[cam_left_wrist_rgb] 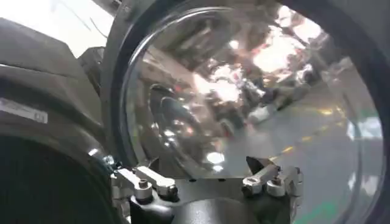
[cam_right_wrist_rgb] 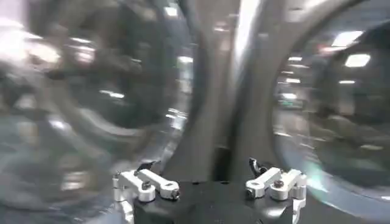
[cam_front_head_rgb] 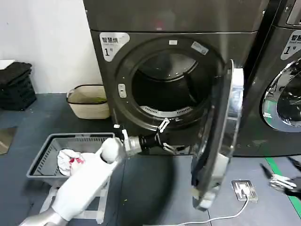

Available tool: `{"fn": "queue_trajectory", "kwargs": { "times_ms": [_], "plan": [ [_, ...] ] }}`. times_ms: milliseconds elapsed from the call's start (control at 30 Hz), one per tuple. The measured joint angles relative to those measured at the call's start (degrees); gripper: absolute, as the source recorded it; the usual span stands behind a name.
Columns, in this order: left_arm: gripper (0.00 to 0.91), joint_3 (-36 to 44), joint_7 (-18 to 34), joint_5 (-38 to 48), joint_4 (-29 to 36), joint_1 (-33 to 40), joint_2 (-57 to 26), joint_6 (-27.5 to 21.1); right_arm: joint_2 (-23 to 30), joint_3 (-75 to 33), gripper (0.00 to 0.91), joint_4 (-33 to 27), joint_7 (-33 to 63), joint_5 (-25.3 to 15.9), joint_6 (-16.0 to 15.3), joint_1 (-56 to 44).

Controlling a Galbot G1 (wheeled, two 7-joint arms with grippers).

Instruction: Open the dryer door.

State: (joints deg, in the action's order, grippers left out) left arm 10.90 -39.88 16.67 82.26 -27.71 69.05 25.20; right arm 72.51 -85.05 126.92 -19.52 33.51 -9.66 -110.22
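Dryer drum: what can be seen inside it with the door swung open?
Inside the drum: bare metal wall and a perforated strip along the bottom; no laundry shows. The dryer door and left gripper do not cover the lower front edge.

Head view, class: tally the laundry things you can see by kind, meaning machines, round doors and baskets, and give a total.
Machines: 2, the dryer and a second machine.
Round doors: 2, the open dryer door and the second machine's shut door.
Baskets: 3, a grey basket, a beige basket and a black basket.
Total: 7.
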Motion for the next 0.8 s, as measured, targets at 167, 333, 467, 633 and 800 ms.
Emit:
{"fn": "queue_trajectory", "kwargs": {
  "times_ms": [167,333,467,633,800],
  "plan": [
    [0.907,1.7,0.4,-0.7,-1.4,1.1,1.8,0.4,4.8,-4.6,0.907,-1.3,5.6,-2.3,-0.7,0.0],
    [0.907,3.4,0.8,-1.3,-2.7,2.1,3.5,0.8,8.6,-10.1,0.907,-4.2,12.5,-5.0,-2.5,1.1],
    [0.907,5.1,0.9,-2.0,-3.9,3.3,4.8,1.0,10.1,-14.6,0.907,-7.0,17.3,-8.1,-3.9,1.7],
    [0.907,7.1,1.4,-2.7,-5.8,4.9,6.9,1.0,12.6,-20.2,0.907,-10.5,22.8,-12.1,-5.9,2.2],
    [0.907,8.8,2.1,-3.0,-7.3,6.3,9.1,0.5,15.2,-24.3,0.907,-13.1,25.6,-15.1,-6.4,2.3]
  ]
}}
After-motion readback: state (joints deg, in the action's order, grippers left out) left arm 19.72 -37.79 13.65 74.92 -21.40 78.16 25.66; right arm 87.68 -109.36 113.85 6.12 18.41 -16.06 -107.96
